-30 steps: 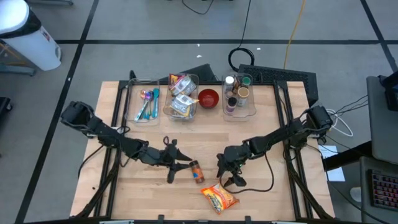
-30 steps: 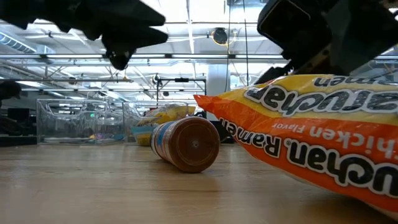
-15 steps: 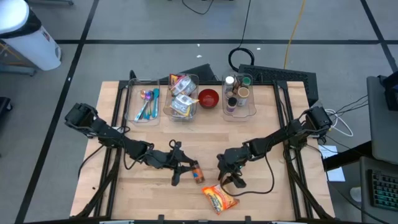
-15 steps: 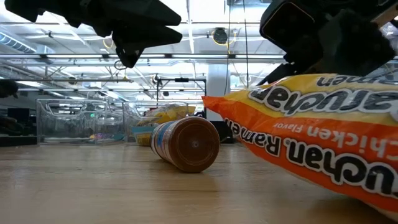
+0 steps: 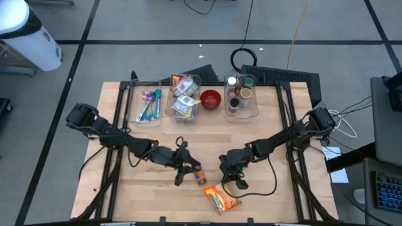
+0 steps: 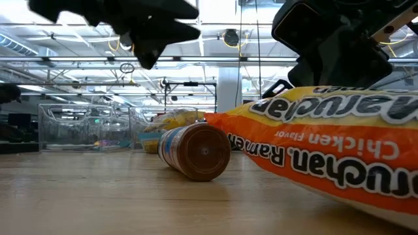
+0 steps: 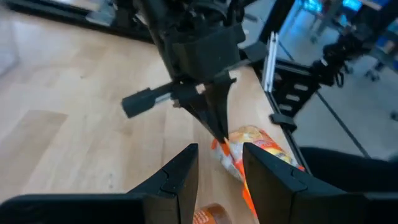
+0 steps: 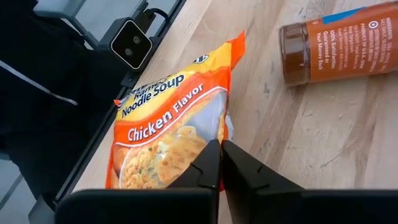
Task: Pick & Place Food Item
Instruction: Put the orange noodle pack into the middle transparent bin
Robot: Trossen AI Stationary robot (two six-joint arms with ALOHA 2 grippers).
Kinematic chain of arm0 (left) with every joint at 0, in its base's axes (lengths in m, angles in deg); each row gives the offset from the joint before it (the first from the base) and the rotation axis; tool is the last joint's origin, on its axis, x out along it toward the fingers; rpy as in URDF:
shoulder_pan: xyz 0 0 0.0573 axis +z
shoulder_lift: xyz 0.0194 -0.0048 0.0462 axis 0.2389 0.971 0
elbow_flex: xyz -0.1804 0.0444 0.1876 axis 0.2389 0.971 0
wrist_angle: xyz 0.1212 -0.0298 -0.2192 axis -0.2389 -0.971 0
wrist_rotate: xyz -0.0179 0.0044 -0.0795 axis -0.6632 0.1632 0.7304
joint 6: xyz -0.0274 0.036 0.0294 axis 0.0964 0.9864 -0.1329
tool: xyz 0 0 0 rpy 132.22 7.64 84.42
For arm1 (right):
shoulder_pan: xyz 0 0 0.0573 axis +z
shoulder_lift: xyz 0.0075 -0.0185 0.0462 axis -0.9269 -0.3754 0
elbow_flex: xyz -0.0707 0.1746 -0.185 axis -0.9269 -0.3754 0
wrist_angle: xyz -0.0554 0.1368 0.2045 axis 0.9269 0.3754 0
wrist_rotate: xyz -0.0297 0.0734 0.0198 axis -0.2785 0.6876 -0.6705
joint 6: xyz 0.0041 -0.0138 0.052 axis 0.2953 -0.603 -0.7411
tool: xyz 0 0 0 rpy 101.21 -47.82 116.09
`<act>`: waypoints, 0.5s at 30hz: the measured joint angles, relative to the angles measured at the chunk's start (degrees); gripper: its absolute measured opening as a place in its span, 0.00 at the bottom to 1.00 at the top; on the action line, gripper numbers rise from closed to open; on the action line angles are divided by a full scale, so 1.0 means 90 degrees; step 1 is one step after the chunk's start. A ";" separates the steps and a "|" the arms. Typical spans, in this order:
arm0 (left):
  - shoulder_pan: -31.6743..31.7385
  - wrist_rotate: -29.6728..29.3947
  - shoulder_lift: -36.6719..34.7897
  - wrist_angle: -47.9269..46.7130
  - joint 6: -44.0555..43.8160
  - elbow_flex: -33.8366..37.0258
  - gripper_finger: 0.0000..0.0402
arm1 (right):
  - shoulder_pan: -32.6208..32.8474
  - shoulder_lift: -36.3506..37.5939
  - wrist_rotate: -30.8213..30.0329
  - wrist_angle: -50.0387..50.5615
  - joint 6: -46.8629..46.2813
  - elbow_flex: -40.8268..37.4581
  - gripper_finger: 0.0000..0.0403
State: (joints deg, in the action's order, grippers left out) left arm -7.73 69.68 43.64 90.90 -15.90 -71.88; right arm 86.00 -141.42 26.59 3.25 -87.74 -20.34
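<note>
An orange chicken ramen packet (image 5: 221, 199) lies near the table's front edge, filling the right of the low view (image 6: 326, 156). My right gripper (image 5: 231, 187) is shut on its far edge. A brown spice jar (image 5: 200, 177) lies on its side just left of the packet (image 8: 336, 40). My left gripper (image 7: 221, 163) hovers open above the table left of the jar (image 5: 182, 168), touching nothing; its wrist view looks at the right gripper's shut fingers (image 7: 214, 121). My right gripper pinches the packet's sealed side edge (image 8: 222, 132) between its two fingers. The fingers slant downward from the table's far right. The packet's near part (image 6: 366, 202) rests on the table, and the pinched edge stands a little higher.
Along the far edge stand three clear bins: one with spoons (image 5: 146, 103), one with snack packets (image 5: 182, 100), one with jars (image 5: 240, 94). A red bowl (image 5: 210, 98) sits between the last two. A small camera (image 8: 130, 43) sits at the near edge.
My right gripper has shut on the packet's edge, staying in place; the packet has tipped slightly, its print lying more level in the low view. My left gripper has moved toward the table's right, closer to the spice jar, staying open.
</note>
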 joint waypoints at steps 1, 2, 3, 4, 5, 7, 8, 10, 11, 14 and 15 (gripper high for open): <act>0.0080 0.0174 0.0000 -0.0302 0.0001 -0.0169 0.33 | -0.0002 0.0042 0.0000 0.0021 -0.0002 0.0000 0.00; 0.0153 0.0297 0.0000 -0.0744 0.0014 -0.0370 0.33 | -0.0002 0.0103 -0.0002 0.0030 0.0000 0.0000 0.00; 0.0218 0.0384 0.0000 -0.1242 0.0085 -0.0598 0.33 | -0.0004 0.0158 -0.0005 0.0006 0.0000 0.0000 0.00; 0.0271 0.0396 0.0000 -0.1805 0.0173 -0.0857 0.33 | -0.0010 0.0232 -0.0031 0.0010 0.0013 0.0000 0.00; 0.0316 0.0393 0.0000 -0.2372 0.0283 -0.1113 0.33 | -0.0012 0.0347 -0.0157 0.0110 0.0045 0.0000 0.00; 0.0389 0.0328 0.0000 -0.3374 0.0452 -0.1609 0.33 | -0.0016 0.0609 -0.0455 0.0398 0.0144 0.0000 0.00; 0.0425 0.0284 0.0000 -0.3775 0.0505 -0.1818 0.33 | -0.0019 0.0777 -0.0643 0.0569 0.0238 0.0000 0.00; 0.0489 0.0162 0.0000 -0.4403 0.0560 -0.2179 0.33 | -0.0019 0.1147 -0.1062 0.1053 0.0433 0.0000 0.00; 0.0519 0.0131 0.0000 -0.4586 0.0605 -0.2334 0.33 | -0.0019 0.1332 -0.1272 0.1252 0.0534 0.0000 0.00; 0.0611 0.0100 -0.0005 -0.4781 0.0839 -0.2664 0.33 | -0.0022 0.1871 -0.1908 0.1765 0.0815 0.0000 0.00; 0.0641 0.0100 -0.0005 -0.4770 0.0900 -0.2725 0.33 | -0.0022 0.2033 -0.2079 0.1851 0.0896 0.0000 0.00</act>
State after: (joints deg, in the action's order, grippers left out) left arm -1.96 70.57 43.60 47.97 -7.80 -96.41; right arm 85.80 -123.12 7.88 19.91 -79.67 -20.34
